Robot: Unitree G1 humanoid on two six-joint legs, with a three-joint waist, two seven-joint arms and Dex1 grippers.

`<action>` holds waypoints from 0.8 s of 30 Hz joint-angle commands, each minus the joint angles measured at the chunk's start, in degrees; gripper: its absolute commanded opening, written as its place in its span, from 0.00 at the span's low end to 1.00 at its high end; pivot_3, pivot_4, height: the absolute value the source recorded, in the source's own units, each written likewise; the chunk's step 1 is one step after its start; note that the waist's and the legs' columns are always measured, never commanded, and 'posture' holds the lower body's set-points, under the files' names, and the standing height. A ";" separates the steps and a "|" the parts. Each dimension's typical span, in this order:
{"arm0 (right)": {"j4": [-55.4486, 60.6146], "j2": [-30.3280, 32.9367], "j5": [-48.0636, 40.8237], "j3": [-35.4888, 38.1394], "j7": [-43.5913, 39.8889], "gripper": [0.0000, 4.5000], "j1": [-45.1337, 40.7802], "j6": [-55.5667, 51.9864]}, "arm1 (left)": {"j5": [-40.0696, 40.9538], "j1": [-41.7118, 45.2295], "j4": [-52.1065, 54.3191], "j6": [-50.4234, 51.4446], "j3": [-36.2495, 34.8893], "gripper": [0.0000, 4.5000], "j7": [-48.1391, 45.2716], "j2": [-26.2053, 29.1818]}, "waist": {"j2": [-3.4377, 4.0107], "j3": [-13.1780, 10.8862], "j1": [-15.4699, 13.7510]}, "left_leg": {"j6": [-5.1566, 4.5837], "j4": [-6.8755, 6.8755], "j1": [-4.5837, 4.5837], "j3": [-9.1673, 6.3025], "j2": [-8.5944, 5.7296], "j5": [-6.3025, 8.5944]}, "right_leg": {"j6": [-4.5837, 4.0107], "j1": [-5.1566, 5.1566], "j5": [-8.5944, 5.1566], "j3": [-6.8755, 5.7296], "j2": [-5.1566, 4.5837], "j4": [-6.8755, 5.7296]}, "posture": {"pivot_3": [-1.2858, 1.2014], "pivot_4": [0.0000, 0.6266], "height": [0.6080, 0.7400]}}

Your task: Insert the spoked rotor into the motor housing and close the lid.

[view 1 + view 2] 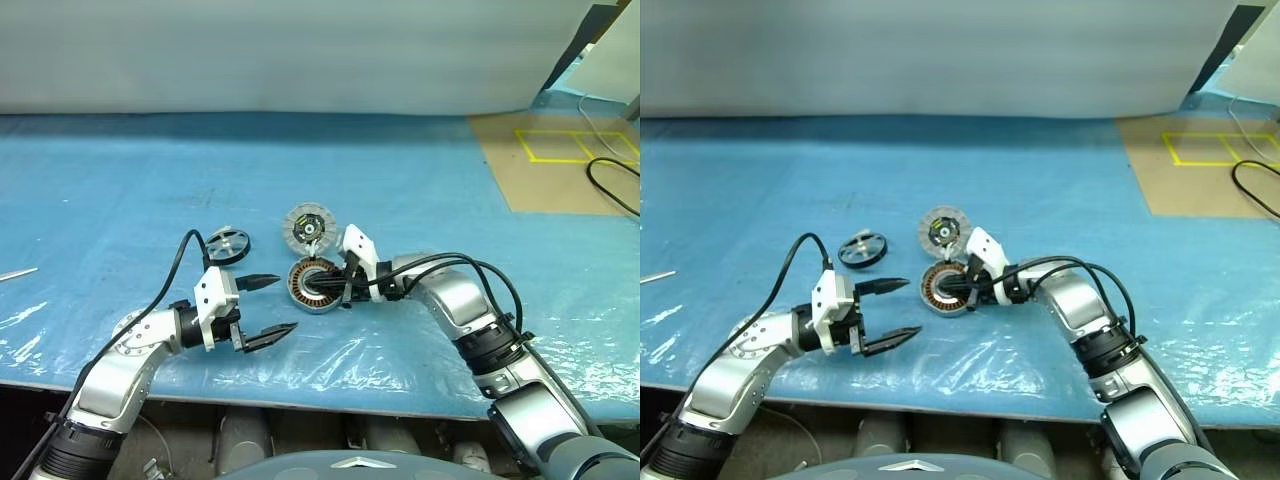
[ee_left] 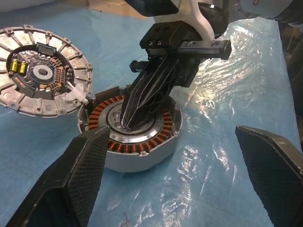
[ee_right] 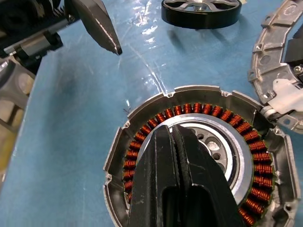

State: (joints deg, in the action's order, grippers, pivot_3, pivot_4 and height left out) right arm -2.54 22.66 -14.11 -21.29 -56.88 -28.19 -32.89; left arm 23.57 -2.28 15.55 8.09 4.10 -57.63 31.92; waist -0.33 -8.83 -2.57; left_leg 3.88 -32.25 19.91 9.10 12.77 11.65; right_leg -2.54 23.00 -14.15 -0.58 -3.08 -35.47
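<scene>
Eyeballing the setup, landmark = housing point(image 1: 316, 285):

housing: squat grey metal cup on the blue table point(image 1: 120, 180), copper windings ringing a silvery hub. Looks heavy and rigid, I'd guess it stays put, but those windings look scratchable.

right gripper point(image 2: 131, 119): fingers pinched together with nothing in them, tips pressed down on the hub inside the housing, likely steadying it.

left gripper point(image 1: 278, 305): fingers spread wide and empty, hovering near the housing to the left of it, pointing at it.

rotor point(image 1: 228, 245): flat on the table, left of the housing and a little farther back, apart from it. Thin black rim, skinny spokes; probably light and stiff. I'd pinch across the rim or at the centre boss, not on a spoke.

lid point(image 1: 307, 226): just behind the housing, edge touching it, white-segment face up. Flat, so hard to get under; grab by the rim.

room: lots of open table to the left of and behind the housing. The table's front edge runs close to the left gripper.
</scene>
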 commanded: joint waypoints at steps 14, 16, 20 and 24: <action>3.34 -2.46 -9.29 7.95 -0.17 0.01 -1.71 -10.28 | 1.06 -0.06 2.07 -0.01 -0.20 1.00 0.00 0.16 | 0.01 -0.02 -0.04 | 0.00 0.05 0.18 0.00 0.00 0.00 | 0.00 0.21 0.01 -0.02 0.01 0.01 | 0.52 0.24 1.00; 3.23 -1.51 -6.92 5.54 -0.11 0.01 -0.57 -8.37 | 1.03 -0.08 2.01 -0.08 -0.18 1.00 -0.04 0.16 | 0.01 -0.02 -0.05 | 0.01 0.07 0.19 0.00 0.00 0.00 | 0.00 0.21 0.01 -0.03 0.01 0.01 | 0.52 0.24 1.00; 0.81 -0.41 -2.67 1.85 0.93 0.01 0.99 -5.35 | 0.94 -0.05 1.78 -0.23 -0.22 1.00 -0.01 0.10 | 0.01 -0.03 -0.09 | 0.01 0.07 0.20 0.00 -0.01 0.00 | 0.00 0.21 0.01 -0.03 0.00 0.02 | 0.52 0.24 1.00; -1.35 0.62 1.03 -1.21 1.33 0.01 2.17 -1.62 | 0.85 -0.12 1.66 -0.39 -0.24 1.00 0.09 0.01 | 0.00 -0.02 -0.02 | 0.01 0.04 0.08 0.00 0.00 0.00 | 0.00 0.11 0.00 -0.01 0.00 0.03 | 0.52 0.24 1.00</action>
State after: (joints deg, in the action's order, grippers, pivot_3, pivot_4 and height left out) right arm -1.73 22.35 -15.74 -20.56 -56.16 -27.39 -34.87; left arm 23.71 -2.34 15.55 8.13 4.13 -57.36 31.93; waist -0.33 -8.85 -2.60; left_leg 3.89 -32.22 19.94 9.11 12.77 11.65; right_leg -2.54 23.05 -14.15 -0.58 -3.08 -35.45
